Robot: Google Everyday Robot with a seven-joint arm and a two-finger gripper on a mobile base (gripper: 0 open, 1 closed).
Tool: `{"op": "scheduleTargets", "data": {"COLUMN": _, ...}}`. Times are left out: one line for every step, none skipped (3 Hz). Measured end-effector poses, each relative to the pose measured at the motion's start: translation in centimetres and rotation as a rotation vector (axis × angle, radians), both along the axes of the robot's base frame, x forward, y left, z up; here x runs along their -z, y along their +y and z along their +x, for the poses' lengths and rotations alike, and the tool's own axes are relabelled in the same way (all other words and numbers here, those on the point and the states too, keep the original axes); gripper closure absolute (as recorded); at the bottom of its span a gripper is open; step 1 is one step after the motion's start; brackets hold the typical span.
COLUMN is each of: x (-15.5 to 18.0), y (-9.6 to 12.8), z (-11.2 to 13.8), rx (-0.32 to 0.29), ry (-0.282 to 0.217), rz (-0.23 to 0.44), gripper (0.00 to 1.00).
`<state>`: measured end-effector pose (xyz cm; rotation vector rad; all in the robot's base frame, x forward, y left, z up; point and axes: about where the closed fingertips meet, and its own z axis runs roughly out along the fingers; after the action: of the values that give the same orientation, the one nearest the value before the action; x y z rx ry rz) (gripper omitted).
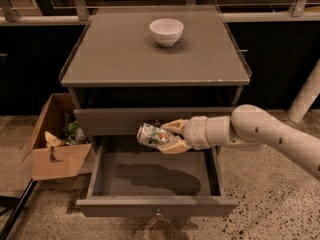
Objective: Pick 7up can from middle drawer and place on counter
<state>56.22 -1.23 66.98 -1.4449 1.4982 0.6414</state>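
Note:
The 7up can point(152, 135), green and white with a silver end, lies on its side in my gripper point(170, 136), which is shut on it. The arm reaches in from the right and holds the can above the open middle drawer point(155, 176), just in front of the closed drawer face above it. The drawer's dark floor holds nothing but the arm's shadow. The counter point(130, 54) is the flat grey-brown cabinet top above.
A white bowl point(166, 31) stands at the back centre of the counter. An open cardboard box point(55, 144) with scraps sits on the floor to the cabinet's left. A pale post point(306, 95) stands at the right.

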Motion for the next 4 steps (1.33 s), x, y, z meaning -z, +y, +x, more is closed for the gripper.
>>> {"op": "scheduleTargets", "data": {"x": -5.1, "y": 0.3, "z": 0.1, "rx": -0.025, "ry": -0.060, "rz": -0.013, "gripper": 1.00}}
{"op": "scheduleTargets", "data": {"x": -10.6, "y": 0.8, "z": 0.3, "rx": -0.056, "ry": -0.136, "rz": -0.032, "gripper": 1.00}}
{"op": "scheduleTargets", "data": {"x": -15.1, "y": 1.4, "z": 0.5, "rx": -0.081, "ry": -0.194, "rz": -0.051, "gripper": 1.00}}
{"op": "scheduleTargets", "data": {"x": -20.6, "y": 2.8, "z": 2.3, "rx": -0.104, "ry": -0.259, "rz": -0.083, "gripper": 1.00}}
